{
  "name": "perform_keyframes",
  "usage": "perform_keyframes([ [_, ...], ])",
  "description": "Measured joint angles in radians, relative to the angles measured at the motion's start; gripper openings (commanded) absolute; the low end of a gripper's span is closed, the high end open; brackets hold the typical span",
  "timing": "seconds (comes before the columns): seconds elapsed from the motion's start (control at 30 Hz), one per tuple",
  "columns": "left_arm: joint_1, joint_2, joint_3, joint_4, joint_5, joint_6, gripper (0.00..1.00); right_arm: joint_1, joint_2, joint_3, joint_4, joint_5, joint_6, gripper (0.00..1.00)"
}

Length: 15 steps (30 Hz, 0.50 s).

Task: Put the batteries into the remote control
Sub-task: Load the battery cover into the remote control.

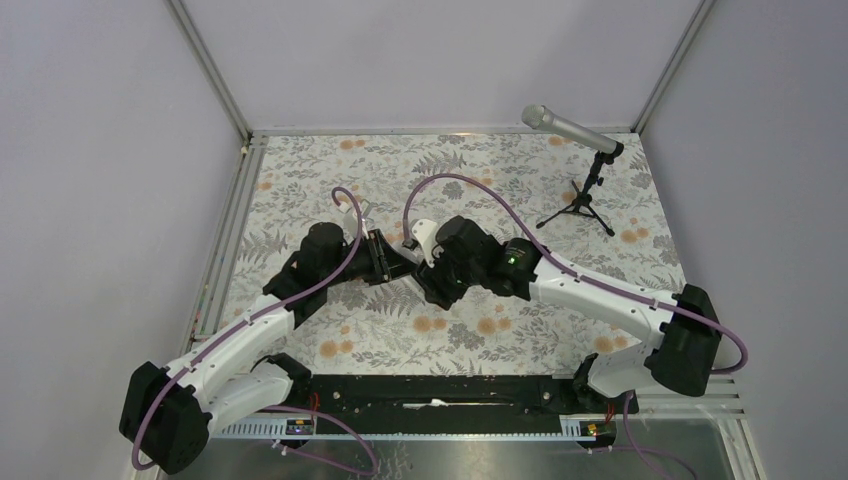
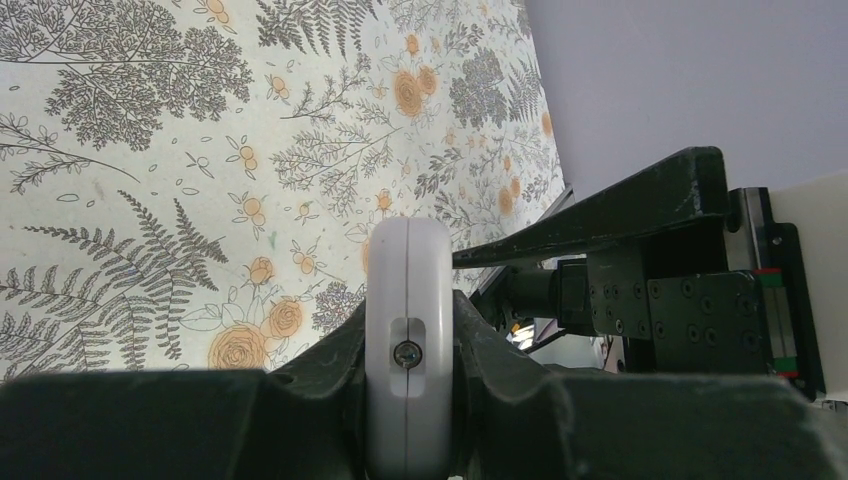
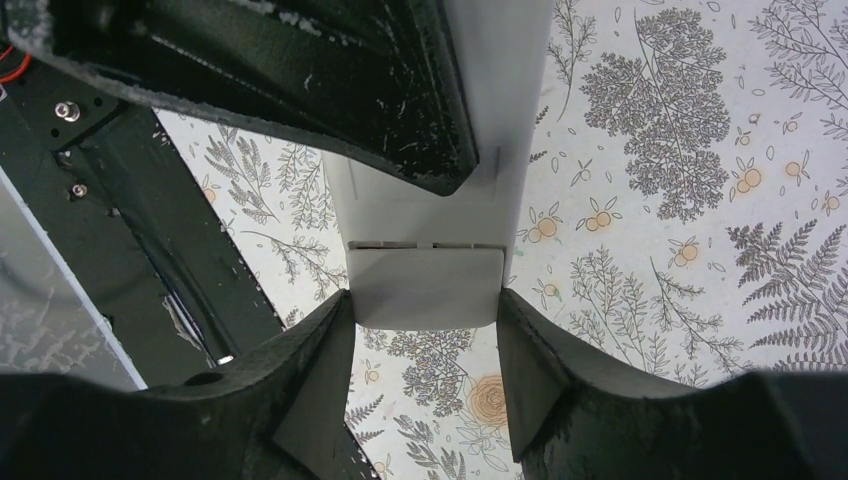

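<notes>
1. Top view: both arms meet over the middle of the table (image 1: 300, 180). The left gripper (image 1: 390, 258) and the right gripper (image 1: 425, 276) are tip to tip. The white piece between them is, I think, the remote (image 1: 423, 236), held above the cloth. No batteries are visible. A microphone (image 1: 570, 128) stands far right.
2. Left wrist: the left gripper (image 2: 407, 340) is clamped on the remote (image 2: 405, 290), which is seen on its edge.
3. Right wrist: the right gripper (image 3: 423, 300) has its fingers (image 3: 310, 370) against both sides of the cover (image 3: 425, 285), at the end of the remote's (image 3: 490, 130) plain back. It seems to grip there. I judge that the step is closing the battery bay. Next, the right gripper should push the cover shut along the back while the left holds firm.
</notes>
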Motion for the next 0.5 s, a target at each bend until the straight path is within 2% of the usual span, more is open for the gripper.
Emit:
perform_keyframes([
  [0.5,0.000,0.005,0.006,-0.039,-0.025,-0.001,0.00,0.008,0.073,0.063,-0.045,0.038,0.079,0.48],
])
